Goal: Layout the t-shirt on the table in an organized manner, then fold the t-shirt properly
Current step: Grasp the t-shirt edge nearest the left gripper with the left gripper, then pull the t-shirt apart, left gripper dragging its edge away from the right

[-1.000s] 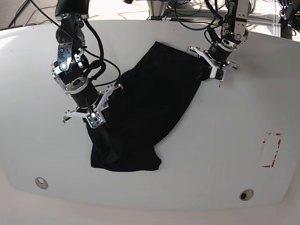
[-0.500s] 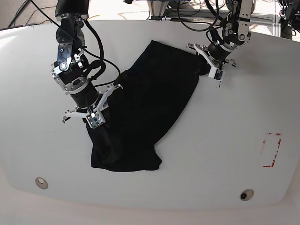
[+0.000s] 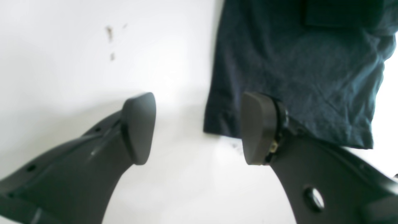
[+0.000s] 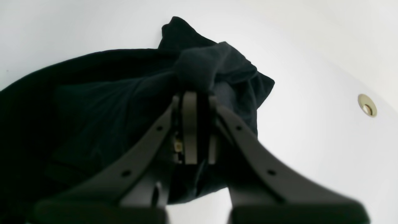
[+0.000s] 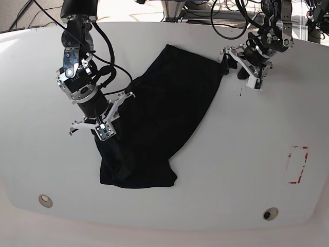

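The black t-shirt (image 5: 159,113) lies bunched in a diagonal band on the white table (image 5: 231,154), from far centre to near left. My right gripper (image 5: 104,128) is shut on a fold of the t-shirt (image 4: 93,109) at its left edge; in the right wrist view the gripper (image 4: 196,98) pinches a raised bunch of cloth. My left gripper (image 5: 239,69) is open and empty just right of the shirt's far corner. In the left wrist view the gripper (image 3: 199,127) hangs over bare table, with the t-shirt's corner (image 3: 295,62) beside the right finger (image 3: 258,127).
A red tape mark (image 5: 297,164) is at the right of the table. Two small round holes sit near the front edge, one left (image 5: 45,200) and one right (image 5: 270,213); one also shows in the right wrist view (image 4: 367,105). Cables hang behind the far edge.
My left gripper has opened, let go of the shirt's far corner and moved to the right, away from it. The right arm and the rest of the shirt have not moved.
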Controlling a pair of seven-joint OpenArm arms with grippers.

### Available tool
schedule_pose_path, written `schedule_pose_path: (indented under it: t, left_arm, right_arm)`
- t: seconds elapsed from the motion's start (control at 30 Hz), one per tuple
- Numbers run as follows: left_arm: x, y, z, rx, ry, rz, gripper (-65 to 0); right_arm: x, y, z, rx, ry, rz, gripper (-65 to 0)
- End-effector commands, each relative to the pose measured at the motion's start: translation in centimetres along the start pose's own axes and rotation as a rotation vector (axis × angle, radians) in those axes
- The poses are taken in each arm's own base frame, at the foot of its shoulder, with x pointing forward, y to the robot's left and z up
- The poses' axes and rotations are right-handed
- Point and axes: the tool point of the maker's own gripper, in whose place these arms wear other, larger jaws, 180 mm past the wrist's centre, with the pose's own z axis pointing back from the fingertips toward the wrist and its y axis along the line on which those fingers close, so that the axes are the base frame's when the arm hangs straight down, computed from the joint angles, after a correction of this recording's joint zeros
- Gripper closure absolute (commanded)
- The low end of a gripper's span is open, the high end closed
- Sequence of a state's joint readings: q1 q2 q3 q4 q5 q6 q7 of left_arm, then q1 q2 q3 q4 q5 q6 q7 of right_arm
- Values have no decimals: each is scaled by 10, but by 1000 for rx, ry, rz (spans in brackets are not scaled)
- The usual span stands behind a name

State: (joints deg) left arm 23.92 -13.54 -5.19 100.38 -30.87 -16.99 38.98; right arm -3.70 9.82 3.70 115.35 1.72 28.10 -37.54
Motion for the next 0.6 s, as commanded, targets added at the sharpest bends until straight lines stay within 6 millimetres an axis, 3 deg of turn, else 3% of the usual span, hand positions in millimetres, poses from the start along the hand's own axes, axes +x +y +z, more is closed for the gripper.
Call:
schedule_pose_path:
  t: [0.0, 0.33, 0.57]
  left_arm:
    - [3, -4, 5, -45, 7, -23, -403]
    - [0, -13, 5, -91, 25, -54, -403]
    - [-10, -32, -2, -143, 56, -70, -403]
  right_arm:
    - [18, -6, 2, -16, -67, 2, 0]
    - [15, -6, 0, -13, -58, -2, 0]
    - [15, -6, 0, -13, -58, -2, 0]
